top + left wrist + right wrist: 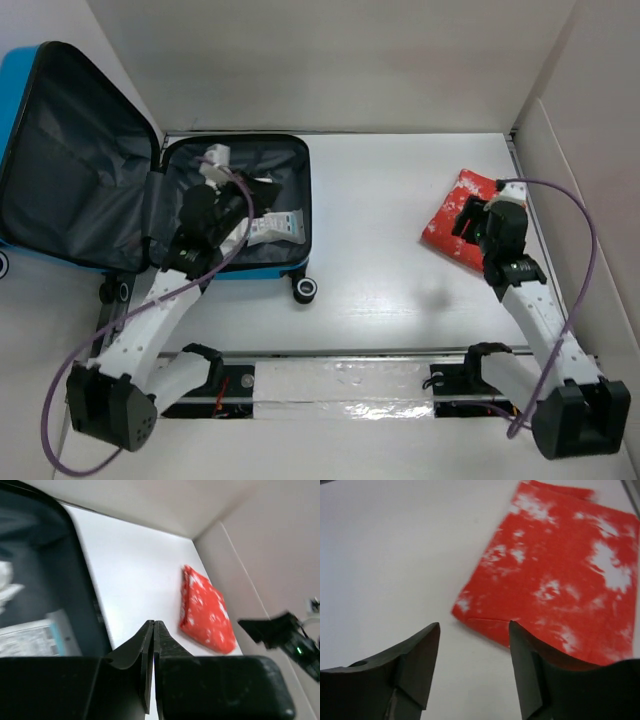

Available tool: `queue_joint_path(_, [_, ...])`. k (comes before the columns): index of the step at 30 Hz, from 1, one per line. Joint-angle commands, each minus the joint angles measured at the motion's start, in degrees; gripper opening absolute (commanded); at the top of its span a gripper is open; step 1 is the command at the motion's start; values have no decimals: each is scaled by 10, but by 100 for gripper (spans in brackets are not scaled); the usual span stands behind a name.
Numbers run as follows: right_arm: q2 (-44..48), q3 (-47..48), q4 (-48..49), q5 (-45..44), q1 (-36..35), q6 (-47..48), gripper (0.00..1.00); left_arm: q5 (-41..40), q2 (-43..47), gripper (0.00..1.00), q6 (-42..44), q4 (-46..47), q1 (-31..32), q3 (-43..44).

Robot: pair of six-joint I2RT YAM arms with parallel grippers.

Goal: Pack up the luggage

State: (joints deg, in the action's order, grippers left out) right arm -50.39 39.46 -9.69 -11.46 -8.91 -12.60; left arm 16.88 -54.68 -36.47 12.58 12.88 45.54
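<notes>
The luggage [70,160] lies open at the left, with its blue shell lid leaning back and its grey-lined base [285,165] flat on the table. A white packet and another white thing lie inside the base. My left gripper [228,212] hovers over that base, shut with nothing between its fingers [153,625]. A folded red cloth with white speckles [452,228] lies flat on the table at the right. My right gripper [465,217] is open and moving well above the cloth. One of its fingertips [520,635] overlaps the cloth's edge, and the other is over bare table.
The luggage wheel [306,289] sticks out toward the table's middle. White walls enclose the table at the back and right [585,150]. A foil-taped strip [340,392] runs along the near edge between the arm bases. My right arm [285,635] shows in the left wrist view.
</notes>
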Motion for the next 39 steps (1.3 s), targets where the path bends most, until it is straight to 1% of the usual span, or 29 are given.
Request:
queue_joint_path(1, [-51, -10, 62, -4, 109, -42, 67, -108, -72, 0, 44, 23, 99, 39])
queue_joint_path(2, [-64, -17, 76, 4, 135, -45, 70, -136, -80, 0, 38, 10, 128, 51])
queue_joint_path(3, [-84, -20, 81, 34, 184, -47, 71, -163, -76, 0, 26, 15, 128, 47])
queue_joint_path(5, [-95, -25, 75, 44, 220, -57, 72, -217, -50, 0, 7, 29, 121, 16])
queue_joint_path(6, [-96, -34, 80, 30, 231, -65, 74, -232, -34, 18, -2, 38, 114, 5])
queue_joint_path(8, [-106, -64, 114, -16, 266, -83, 77, -221, 0, 40, 0, 84, 114, -18])
queue_joint_path(9, [-113, -73, 127, -27, 277, -88, 77, -202, 0, 42, 2, 92, 122, -18])
queue_joint_path(10, [-124, -77, 135, -10, 294, -97, 79, -174, -17, 43, 3, 95, 136, -12])
queue_joint_path(11, [-151, -77, 138, 11, 333, -102, 79, -147, -33, 42, 8, 100, 149, 8])
queue_joint_path(12, [-170, -72, 144, 35, 349, -106, 79, -129, -75, 41, 10, 101, 162, 20])
queue_joint_path(13, [-189, -69, 153, 78, 361, -107, 79, -107, -97, 40, 15, 104, 195, 30])
queue_joint_path(15, [-252, -50, 144, 135, 383, -109, 80, -116, -150, 39, 25, 112, 240, 52])
queue_joint_path(16, [-272, -37, 144, 162, 383, -110, 79, -161, -166, 39, 45, 105, 292, 60])
queue_joint_path(18, [-305, -33, 160, 203, 383, -111, 75, -213, -191, 40, 62, 90, 334, 82])
queue_joint_path(19, [-314, -33, 161, 228, 383, -119, 70, -227, -212, 41, 66, 90, 348, 86])
queue_joint_path(20, [-316, -39, 173, 248, 377, -125, 52, -221, -220, 41, 62, 97, 358, 88])
queue_joint_path(21, [-315, -45, 184, 270, 365, -131, 46, -210, -228, 41, 56, 104, 364, 86])
queue_joint_path(24, [-309, -61, 192, 304, 330, -140, 43, -183, -250, 44, 32, 133, 364, 68])
queue_joint_path(26, [-301, -77, 212, 326, 281, -158, 43, -197, -266, 45, 26, 128, 369, 71])
queue_joint_path(27, [-299, -100, 221, 331, 263, -168, 43, -203, -273, 49, 21, 119, 369, 75])
queue_joint_path(28, [-295, -114, 235, 339, 224, -198, 43, -212, -290, 49, 18, 109, 369, 81])
queue_joint_path(29, [-287, -129, 271, 341, 205, -214, 46, -215, -298, 49, 17, 98, 369, 98])
queue_joint_path(30, [-284, -151, 279, 341, 191, -224, 47, -217, -307, 50, 16, 80, 369, 105])
queue_joint_path(32, [-270, -165, 292, 336, 159, -243, 53, -227, -329, 57, 16, 76, 376, 118])
queue_joint_path(33, [-245, -171, 293, 334, 146, -247, 57, -228, -336, 62, 15, 69, 376, 123])
queue_joint_path(34, [-229, -181, 293, 332, 135, -250, 59, -230, -353, 64, 12, 67, 376, 127])
queue_joint_path(37, [-155, -162, 226, 305, 109, -221, 70, -245, -402, 68, 9, 69, 382, 148])
queue_joint_path(38, [-132, -154, 177, 271, 109, -197, 78, -249, -417, 69, 7, 66, 382, 174])
queue_joint_path(39, [-105, -148, 154, 249, 109, -185, 81, -251, -436, 71, 6, 59, 382, 190])
